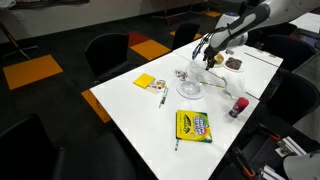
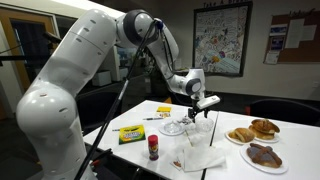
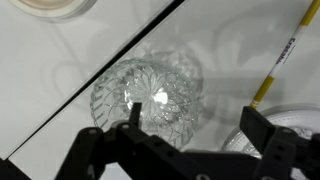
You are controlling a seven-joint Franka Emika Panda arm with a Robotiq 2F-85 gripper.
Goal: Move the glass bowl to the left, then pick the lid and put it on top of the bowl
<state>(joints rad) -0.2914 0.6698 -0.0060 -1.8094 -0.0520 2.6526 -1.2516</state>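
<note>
The glass bowl (image 1: 189, 90) sits on the white table (image 1: 130, 100) beyond the crayon box; it also shows in an exterior view (image 2: 175, 128), and it is at the centre of the wrist view. The lid (image 3: 150, 95), small, clear and cut-patterned, lies on a white plate just beside the bowl (image 1: 185, 74). My gripper (image 3: 195, 112) is open and empty. It hovers above the bowl, with one finger over the bowl's near edge and the other towards the plate's rim. It shows in both exterior views (image 1: 205, 62) (image 2: 198, 112).
A crayon box (image 1: 193, 125), a yellow sticky-note pad (image 1: 145, 81), a yellow pencil (image 3: 285, 55) and a red-capped bottle (image 1: 238, 106) lie around. Crumpled white paper (image 1: 214, 78) and plates of brown food (image 2: 252, 131) stand near the gripper. A table seam (image 3: 90, 75) runs beside the bowl.
</note>
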